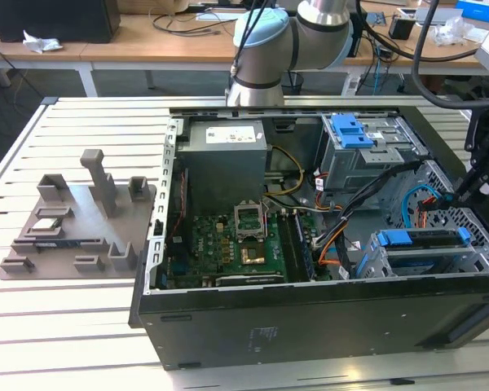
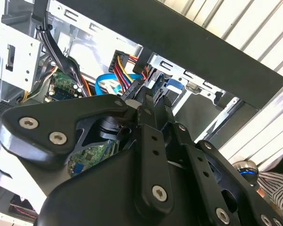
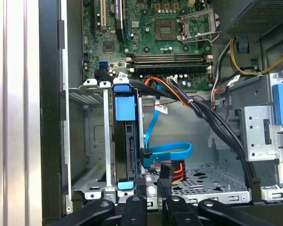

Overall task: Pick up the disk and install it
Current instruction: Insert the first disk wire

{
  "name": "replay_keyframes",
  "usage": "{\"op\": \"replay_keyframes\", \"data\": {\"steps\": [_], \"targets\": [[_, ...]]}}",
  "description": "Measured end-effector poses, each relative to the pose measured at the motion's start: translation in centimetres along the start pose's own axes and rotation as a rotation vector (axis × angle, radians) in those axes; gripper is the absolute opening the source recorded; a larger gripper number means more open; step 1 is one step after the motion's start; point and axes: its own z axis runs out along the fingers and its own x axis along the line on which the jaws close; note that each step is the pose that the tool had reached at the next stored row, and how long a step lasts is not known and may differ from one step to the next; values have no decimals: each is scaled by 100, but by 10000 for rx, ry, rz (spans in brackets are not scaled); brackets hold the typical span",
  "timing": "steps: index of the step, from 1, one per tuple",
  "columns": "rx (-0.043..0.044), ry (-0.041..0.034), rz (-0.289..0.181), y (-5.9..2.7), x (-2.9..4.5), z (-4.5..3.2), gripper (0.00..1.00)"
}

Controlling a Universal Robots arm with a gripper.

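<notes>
Heads up, your disk (image 3: 126,141) is already sitting in the grey metal drive cage (image 3: 92,141). It stands on edge in its slot, with the blue plastic carrier frame wrapping its ends. In the exterior view you'll find the disk (image 1: 424,242) in the corner of the open black computer case (image 1: 310,326), towards the exterior view's right.

Your gripper (image 1: 471,183) hangs over that same corner, near the disk, and I can't see it touching. In the second wrist view the gripper (image 2: 148,102) has its fingers drawn in together at the tips, with nothing pinched between them. The first wrist view puts the gripper (image 3: 152,200) just beside the cage end, close to a flat blue ribbon cable (image 3: 167,153) and a black plug with red and yellow wires (image 3: 164,181).

The green motherboard (image 1: 228,244) lies bare inside, and a grey plastic fixture plate with pegs (image 1: 73,220) sits on the slatted white table (image 1: 65,326) outside the case.
</notes>
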Motion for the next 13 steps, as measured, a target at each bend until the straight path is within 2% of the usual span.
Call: {"op": "replay_keyframes", "data": {"steps": [6, 10, 11, 12, 13], "targets": [[0, 0, 0, 1, -48, 10, 24], [1, 2, 0, 3, -123, 46, 24], [1, 21, 1, 8, -132, 57, 24], [5, 115, 9, 17, -139, 74, 24], [7, 158, 13, 23, -145, 83, 24]]}}
